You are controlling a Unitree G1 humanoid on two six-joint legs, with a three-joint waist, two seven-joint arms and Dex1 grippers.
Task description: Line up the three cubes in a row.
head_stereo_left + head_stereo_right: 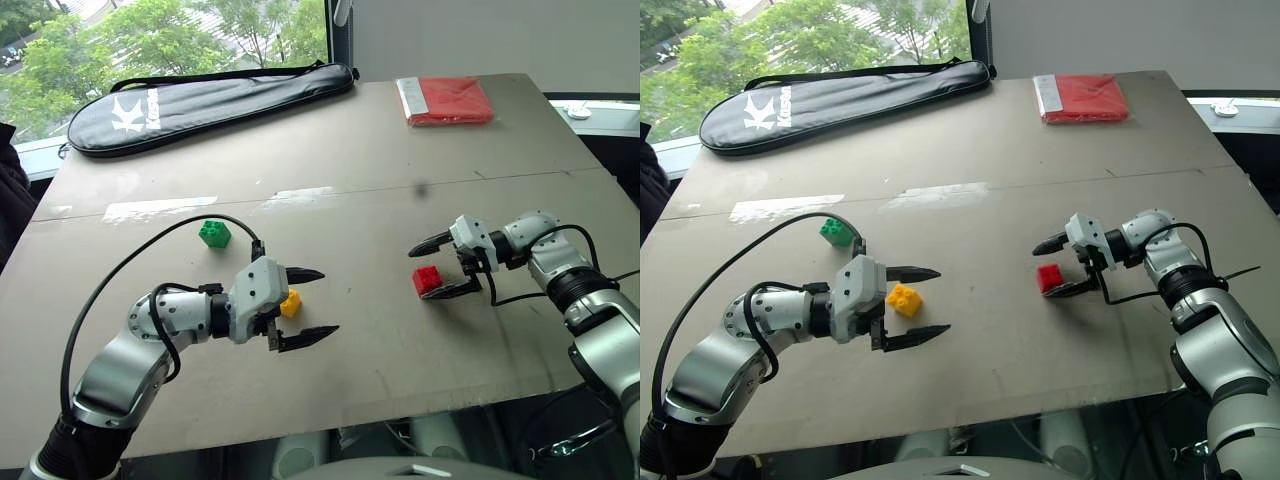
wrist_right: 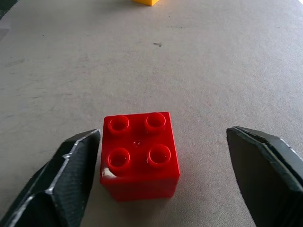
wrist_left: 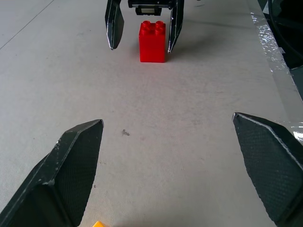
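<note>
Three studded cubes rest on the grey table (image 1: 380,180). The green cube (image 1: 214,233) sits left of centre. Nearer me, the yellow cube (image 1: 290,302) lies just behind the spread black fingers of my left gripper (image 1: 328,300), which is open and holds nothing. To the right, the red cube (image 1: 427,280) stands upright on the table between the fingers of my open right gripper (image 1: 420,272). In the right wrist view the red cube (image 2: 139,153) sits close to one finger (image 2: 71,179), well apart from the other. In the left wrist view the red cube (image 3: 152,41) sits straight ahead.
A long black racket bag (image 1: 200,100) lies along the far left edge. A flat red packet (image 1: 450,100) sits at the far right. A black cable (image 1: 130,265) loops over the table from my left wrist. Bare tabletop separates the yellow and red cubes.
</note>
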